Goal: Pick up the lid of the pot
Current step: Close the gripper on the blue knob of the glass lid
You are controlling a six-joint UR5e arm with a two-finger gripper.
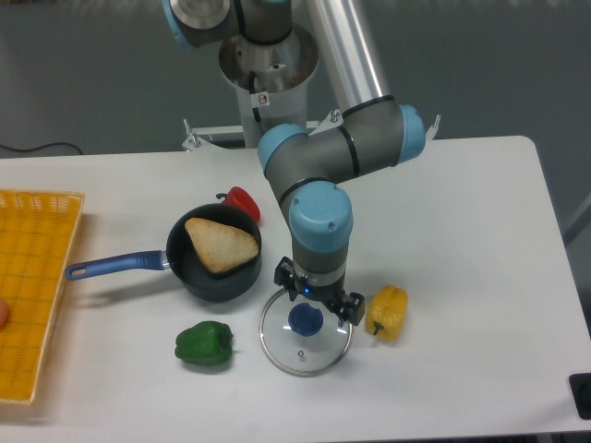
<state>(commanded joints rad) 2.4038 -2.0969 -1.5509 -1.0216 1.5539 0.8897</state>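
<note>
- Pot lid (pixel 306 365): clear glass, rimmed, flat on the white table (pixel 462 388), nr edge of camera view's lower half, a bit R of the middle btwn crate & far R side. Its 12-1 o'clock part is partly hidden by the gripper.
- Blue knob (pixel 306 320): on the lid, abt the middle; small vent hole toward 6 o'clock of it.
- Gripper (pixel 319 293): over the lid's 12-1 o'clock side, pointing down. Fingers spread apart, nothing gripped. Knob's just toward 6-7 o'clock of the tips in view; can't tell how high the tips are, or if they touch the glass.
- Yellow bell pepper (pixel 390 309): 3 o'clock of lid, just beside it, not touching.
- Green bell pepper (pixel 204 344): 9 o'clock of lid, near.
- Black frying pan (pixel 215 288): 10 o'clock of lid, near; blue handle (pixel 115 265) runs out toward 9 o'clock.
- Bread slice (pixel 220 245): in the pan, pale w/ brown crust.
- Red pepper (pixel 244 204): 11 o'clock of lid, beyond the pan & close to its rim, stem end toward 10 o'clock.
- Yellow-orange crate (pixel 32 277): 9 o'clock, well apart, cut off by view's L edge; orange item (pixel 3 312) in it, mostly out of view, can't ID.
</note>
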